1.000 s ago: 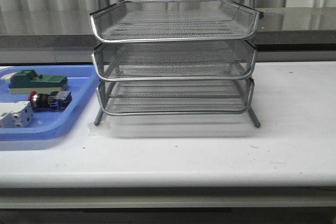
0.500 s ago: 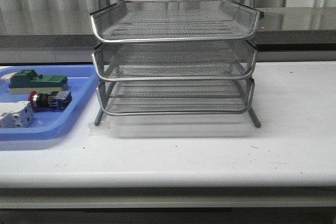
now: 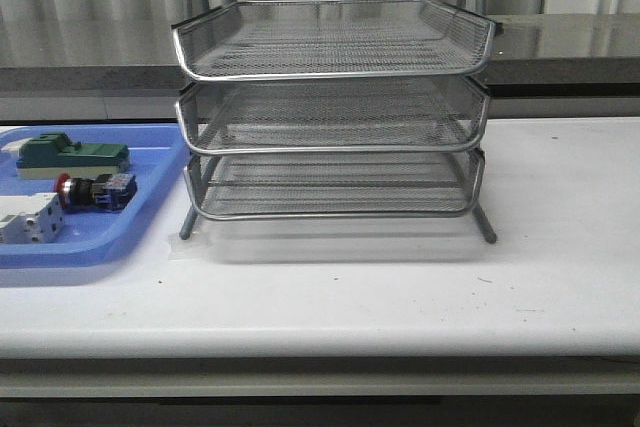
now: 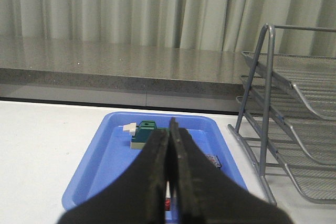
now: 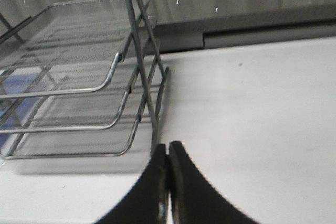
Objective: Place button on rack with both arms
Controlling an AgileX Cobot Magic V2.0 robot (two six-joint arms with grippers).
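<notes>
silver wire mesh is forming the rack [image 3: 330, 117], which is standing in three tiers on the white counter [image 3: 400, 297], all three trays lying bare. just beside it on the left, a blue tray [image 3: 150, 209] is resting on the counter with the button [image 3: 92, 191] lying on its side inside, red cap pointing away from the rack and blue-grey block toward it. a green block [image 3: 70, 155] is sitting behind the button, and a white-grey boxy component [image 3: 28, 219] is lying in front of it, close by.

neither arm is showing in the front view. in the left wrist view, the left claw [image 4: 169, 182] is hanging over the blue tray with its two black fingers pressed together, holding nothing. in the right wrist view, the right claw [image 5: 168, 182] is hanging over bare counter near the rack's leg, its fingers likewise pinched together with nothing between them.
</notes>
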